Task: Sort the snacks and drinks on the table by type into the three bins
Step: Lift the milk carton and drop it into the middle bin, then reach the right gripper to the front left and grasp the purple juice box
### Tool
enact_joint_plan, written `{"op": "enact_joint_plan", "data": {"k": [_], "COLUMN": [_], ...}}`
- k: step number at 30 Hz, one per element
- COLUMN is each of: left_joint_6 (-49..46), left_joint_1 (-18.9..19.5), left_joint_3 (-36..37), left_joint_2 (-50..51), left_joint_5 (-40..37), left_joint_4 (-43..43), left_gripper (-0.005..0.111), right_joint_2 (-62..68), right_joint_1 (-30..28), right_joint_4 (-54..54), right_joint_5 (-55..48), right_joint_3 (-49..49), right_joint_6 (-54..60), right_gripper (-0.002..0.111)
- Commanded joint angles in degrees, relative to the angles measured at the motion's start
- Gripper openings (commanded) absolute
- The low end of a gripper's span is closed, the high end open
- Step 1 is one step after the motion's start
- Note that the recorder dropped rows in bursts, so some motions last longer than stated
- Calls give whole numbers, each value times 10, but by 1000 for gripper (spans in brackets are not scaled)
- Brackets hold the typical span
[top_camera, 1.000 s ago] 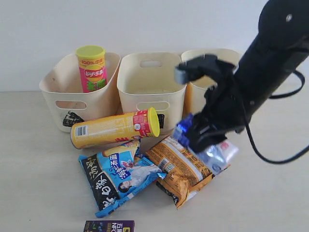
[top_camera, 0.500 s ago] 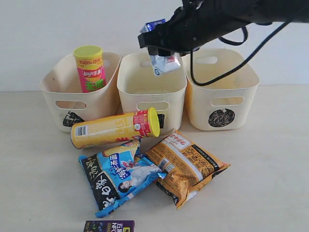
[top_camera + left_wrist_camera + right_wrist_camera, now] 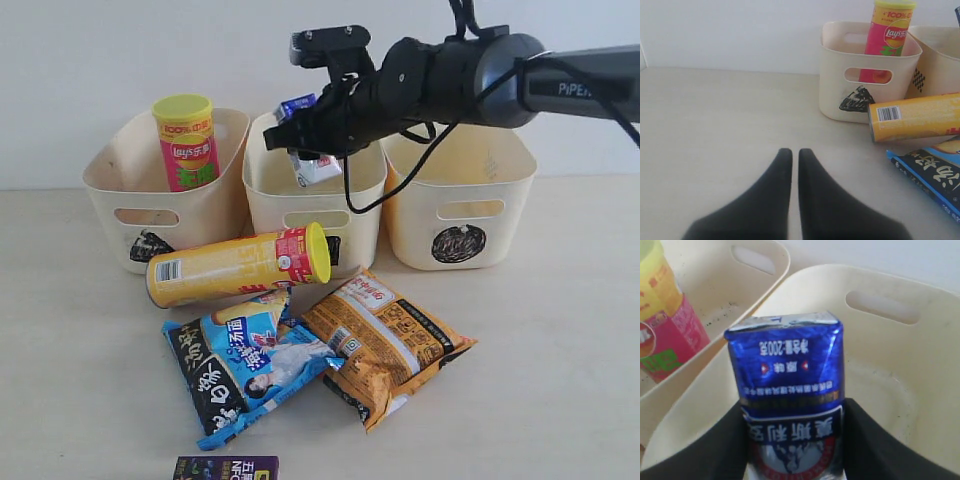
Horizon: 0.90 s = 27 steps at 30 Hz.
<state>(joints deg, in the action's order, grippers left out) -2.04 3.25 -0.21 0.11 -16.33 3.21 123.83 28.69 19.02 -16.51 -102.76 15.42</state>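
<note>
Whereas a sec ago my right end effector point(image 3: 303, 145) was low beside the orange-brown bag point(image 3: 385, 340), the ext. view now has it up over the middle bin point(image 3: 315, 215). Its jaws are clamped on the blue-and-white carton point(image 3: 318, 170), which hangs tilted w/ its lower end near the front rim, not yet let go. My read: first drink lifted and carried, drop-off next, so the middle bin prob. becomes the drinks one. The pink-green tube point(image 3: 190, 150) stands upright in the left bin point(image 3: 115, 190); the right bin point(image 3: 500, 210) shows nothing inside from here. Left on the table point(image 3: 80, 380):
- yellow tube point(image 3: 235, 268), on its side just in front of the middle bin
- blue-black-white bag point(image 3: 245, 365), touching the orange-brown bag
- dark purple carton point(image 3: 225, 468), cut by the frame's lower edge

Left wrist view: my left end effector point(image 3: 791, 157) is closed on nothing, raised over bare table, well apart from the left bin point(image 3: 840, 100). Plenty of open room there; the yellow tube's point(image 3: 915, 117) barcode end is the nearest loose item.

Right wrist view: the carton point(image 3: 787, 385) sits snug between both fingers, print upside down. Beyond it is the middle bin's bare inside point(image 3: 900, 365). The rim next to the left bin runs close beside the carton, so I'd go straight down w/o sideways drift to avoid clipping that edge.
</note>
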Motion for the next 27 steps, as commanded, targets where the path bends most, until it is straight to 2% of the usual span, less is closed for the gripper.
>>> {"op": "enact_joint_plan", "data": {"k": [1, 3, 7, 9, 13, 20, 23, 27], "left_joint_6": [2, 2, 2, 2, 2, 2, 2, 2], "left_joint_1": [0, 0, 0, 0, 0, 1, 1, 1], "left_joint_3": [2, 2, 2, 2, 2, 2, 2, 2], "left_joint_2": [-1, -1, -1, -1, -1, -1, -1, -1], "left_joint_5": [5, 5, 3, 3, 3, 3, 3, 3], "left_joint_4": [-1, -1, -1, -1, -1, -1, -1, -1], "left_gripper": [4, 4, 4, 4, 4, 4, 4, 4], "right_joint_2": [8, 13, 14, 13, 5, -31, -55, -88], "right_joint_1": [-2, -2, -2, -2, -2, -2, -2, -2], "right_joint_4": [-16, -18, -31, -35, -35, -49, -53, -57], "right_joint_5": [15, 11, 0, 5, -8, -90, -127, -212], "right_joint_3": [-8, -8, -8, -8, -8, -8, -8, -8], "right_joint_6": [5, 5, 5, 5, 5, 10, 23, 23], "right_gripper": [4, 17, 52, 57, 57, 54, 38, 8]}}
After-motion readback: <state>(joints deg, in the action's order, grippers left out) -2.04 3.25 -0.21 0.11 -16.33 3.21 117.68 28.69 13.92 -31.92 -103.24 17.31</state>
